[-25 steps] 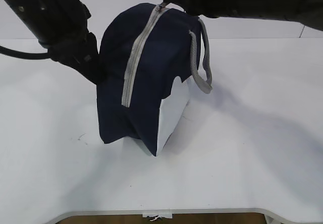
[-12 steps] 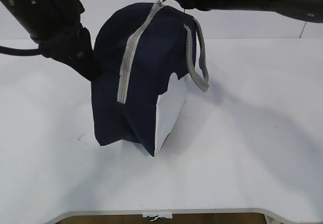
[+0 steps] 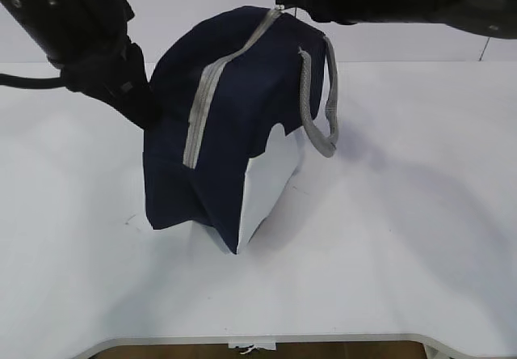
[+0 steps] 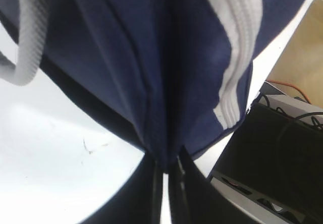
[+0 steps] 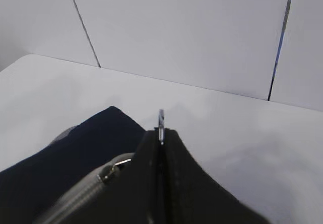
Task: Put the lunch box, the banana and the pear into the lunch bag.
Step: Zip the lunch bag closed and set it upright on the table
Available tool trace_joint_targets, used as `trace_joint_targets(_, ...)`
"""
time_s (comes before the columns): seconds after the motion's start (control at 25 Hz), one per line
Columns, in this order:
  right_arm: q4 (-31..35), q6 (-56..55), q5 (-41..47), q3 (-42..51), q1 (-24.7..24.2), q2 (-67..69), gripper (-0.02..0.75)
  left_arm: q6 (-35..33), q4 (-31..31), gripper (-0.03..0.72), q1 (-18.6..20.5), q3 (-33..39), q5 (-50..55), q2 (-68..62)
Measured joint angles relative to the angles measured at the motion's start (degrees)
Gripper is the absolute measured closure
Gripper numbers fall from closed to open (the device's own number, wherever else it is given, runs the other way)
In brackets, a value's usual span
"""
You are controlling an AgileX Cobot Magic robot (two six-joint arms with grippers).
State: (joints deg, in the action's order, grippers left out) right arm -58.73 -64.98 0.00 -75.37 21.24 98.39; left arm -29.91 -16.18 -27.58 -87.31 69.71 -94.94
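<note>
Bracing the lunch bag [image 3: 234, 141] on the worktop [image 3: 404, 238], the left gripper [image 4: 165, 171] pinches its fabric while the right gripper [image 5: 160, 141] clamps the ring pull [image 5: 161, 119], tensioning the zipper [image 3: 212, 100].

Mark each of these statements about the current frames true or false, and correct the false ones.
1. The lunch bag has its zipper strip closed along the visible length. True.
2. The banana lies on the table beside the bag. False: no fruit or lunch box shows in any view.
3. The right gripper has its jaws closed on the ring pull. True.
4. The left gripper hangs free above the table. False: its jaws pinch the bag's navy fabric.
5. A grey handle hangs on the bag's side. True.
</note>
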Motion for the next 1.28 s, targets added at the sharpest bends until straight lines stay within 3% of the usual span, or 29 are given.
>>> trace_joint_targets(0.68,0.0,-3.0,-0.4,-8.8,-3.1,8.3,0.737,-0.1,0.1,0.697,0.0,0.0,-0.2,0.4)
trace_joint_targets(1.12,-0.7,-8.6,-4.4,-9.0,-3.9,9.1,0.737,0.9,0.1,0.694,0.0,0.0,0.3,1.3)
trace_joint_targets(1.28,-3.2,-12.8,-6.3,-9.0,-4.1,9.1,0.737,6.0,0.1,0.629,0.0,0.0,0.6,1.3)
